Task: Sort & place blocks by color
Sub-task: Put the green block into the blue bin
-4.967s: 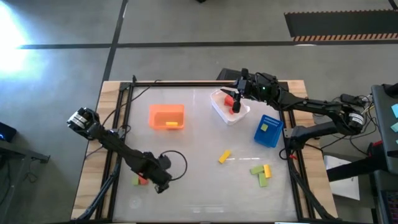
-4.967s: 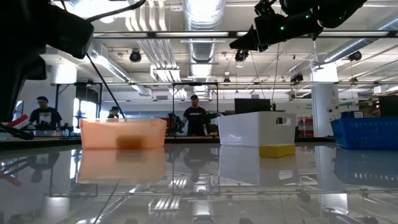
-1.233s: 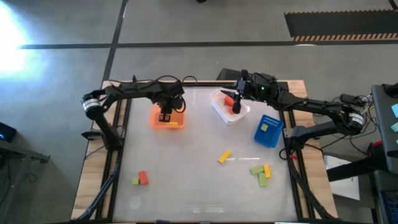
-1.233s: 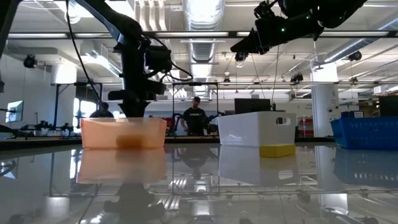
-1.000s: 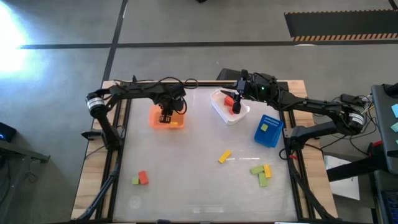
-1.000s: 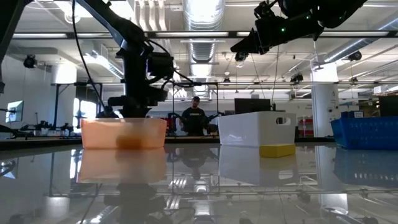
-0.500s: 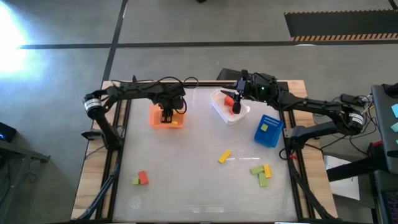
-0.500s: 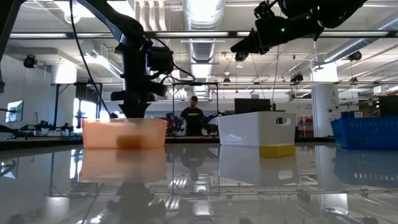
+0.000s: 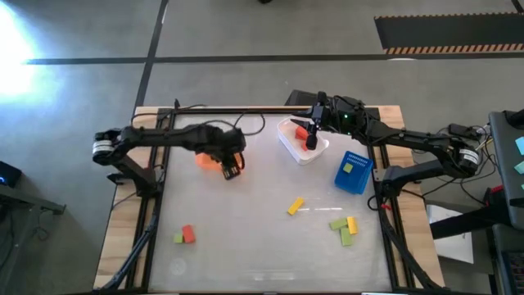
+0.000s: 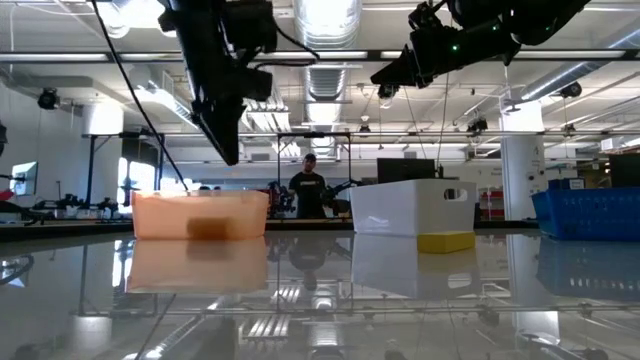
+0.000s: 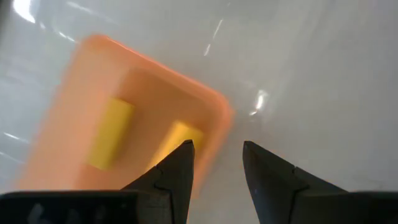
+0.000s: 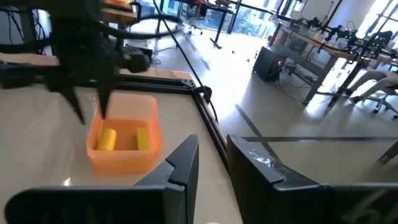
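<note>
The orange bin point(image 11: 124, 124) holds two yellow blocks point(image 11: 111, 132); in the high view my left arm covers most of this bin point(image 9: 205, 161). My left gripper point(image 9: 232, 170) hangs open above the bin's near right corner, nothing between its fingers point(image 11: 214, 165). My right gripper point(image 9: 311, 139) is held level and nearly closed over the white bin point(image 9: 301, 152), which holds a red block point(image 9: 300, 131). Loose on the table lie a yellow block point(image 9: 295, 206), two green blocks point(image 9: 337, 223) with another yellow one point(image 9: 352, 224), and a red block point(image 9: 188, 233) beside a green one point(image 9: 178, 238).
A blue bin point(image 9: 353, 171) with a yellowish block inside stands at the right, near the white bin. Both arms' cables run along the table's left and right sides. In the low view, people stand in the room behind the bins point(image 10: 310, 190).
My left gripper has risen out of the orange bin, moved toward the table's near right and rolled about its own axis. It now hangs well above the bin's rim. The right arm and the bins have kept still.
</note>
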### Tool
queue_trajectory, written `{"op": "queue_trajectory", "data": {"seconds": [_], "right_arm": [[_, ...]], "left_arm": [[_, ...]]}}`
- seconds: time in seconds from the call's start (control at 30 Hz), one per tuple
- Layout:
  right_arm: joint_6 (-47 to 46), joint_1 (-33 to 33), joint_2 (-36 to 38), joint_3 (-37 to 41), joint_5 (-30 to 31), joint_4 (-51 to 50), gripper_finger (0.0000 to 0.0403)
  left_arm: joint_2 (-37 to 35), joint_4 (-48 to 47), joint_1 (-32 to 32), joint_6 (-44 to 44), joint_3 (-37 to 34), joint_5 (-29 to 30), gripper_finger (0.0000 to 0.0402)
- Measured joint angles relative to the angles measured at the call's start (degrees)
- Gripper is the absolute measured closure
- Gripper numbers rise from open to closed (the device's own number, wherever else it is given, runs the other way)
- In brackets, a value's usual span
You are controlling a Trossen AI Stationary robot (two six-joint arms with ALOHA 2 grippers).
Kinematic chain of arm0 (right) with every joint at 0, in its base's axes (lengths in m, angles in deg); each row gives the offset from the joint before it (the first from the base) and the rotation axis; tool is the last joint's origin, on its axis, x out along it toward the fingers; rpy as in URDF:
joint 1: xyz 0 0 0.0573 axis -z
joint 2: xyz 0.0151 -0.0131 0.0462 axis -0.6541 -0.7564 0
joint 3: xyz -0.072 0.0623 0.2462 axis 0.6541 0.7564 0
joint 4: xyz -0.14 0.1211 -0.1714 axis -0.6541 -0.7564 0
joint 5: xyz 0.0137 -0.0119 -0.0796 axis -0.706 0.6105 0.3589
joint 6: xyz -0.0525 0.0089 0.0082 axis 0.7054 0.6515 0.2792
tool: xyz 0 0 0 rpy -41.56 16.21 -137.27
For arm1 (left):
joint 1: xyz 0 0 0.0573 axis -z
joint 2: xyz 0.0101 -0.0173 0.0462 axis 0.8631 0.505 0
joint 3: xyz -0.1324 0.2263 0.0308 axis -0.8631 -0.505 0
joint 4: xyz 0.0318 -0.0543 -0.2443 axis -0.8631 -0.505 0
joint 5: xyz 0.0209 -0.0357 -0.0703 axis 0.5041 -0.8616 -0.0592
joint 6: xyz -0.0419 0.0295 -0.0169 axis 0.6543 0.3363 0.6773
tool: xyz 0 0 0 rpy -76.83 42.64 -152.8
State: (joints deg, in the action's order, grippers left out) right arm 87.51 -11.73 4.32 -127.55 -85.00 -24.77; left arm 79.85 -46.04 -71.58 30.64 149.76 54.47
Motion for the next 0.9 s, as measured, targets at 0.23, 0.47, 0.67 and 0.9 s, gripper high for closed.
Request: {"op": "queue_trajectory", "data": {"seconds": [0.23,0.47,0.67,0.9], "right_arm": [[-0.66,0.0,0.0,0.0,0.0,-0.19,0.033],[-0.66,0.0,0.0,0.0,-0.01,-0.35,0.033],[-0.66,0.0,0.0,0.0,-0.02,-0.42,0.033],[-0.66,0.0,0.0,0.0,-0.02,-1.49,0.033]], "left_arm": [[-0.29,0.08,10.74,19.14,-0.1,0.02,0.0279],[0.25,0.12,20.46,35.34,-0.16,-3.27,0.0279],[0.25,0.12,27.15,50.56,-0.18,-3.89,0.0279],[0.25,0.16,34.68,66.61,-0.23,-5.72,0.0279]]}}
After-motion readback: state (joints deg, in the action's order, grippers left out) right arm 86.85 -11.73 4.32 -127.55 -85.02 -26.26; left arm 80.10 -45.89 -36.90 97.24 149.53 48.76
